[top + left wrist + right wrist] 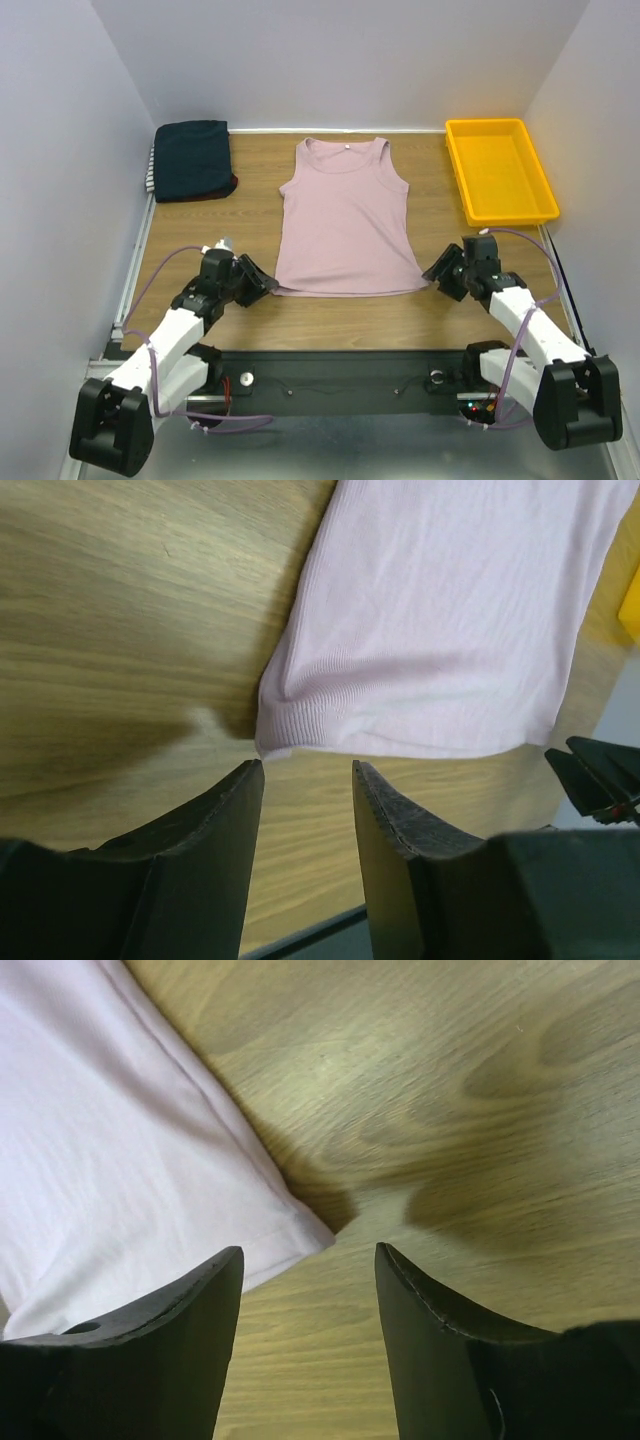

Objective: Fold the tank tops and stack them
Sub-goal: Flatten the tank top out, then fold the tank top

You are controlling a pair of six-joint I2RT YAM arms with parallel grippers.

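Item, wooden table (255, 205): bore all the rest. Item, pale pink tank top (345, 215): lay flat and face-up at the table's middle, neck toward the far wall, hem toward the arms, not yet folded; judged light, soft and limp, likely to sag and crease if lifted from one point, and to drag on the wood rather than slide clean; best taken at two matching points of the doubled hem, or at both shoulder straps. Item, yellow tray (500, 170): far right corner, well apart from the top. Item, folded stack (193, 160): far left corner, dark navy piece uppermost, striped and red edges showing at its sides. Item, left gripper (306, 764): jaws apart, nothing between them, tips just short of the left hem corner (268, 742), which lay slightly puckered. Item, right gripper (309, 1248): jaws apart, holding nothing, the right hem corner (318, 1232) just beyond its tips; whether either finger touched cloth could not be told.
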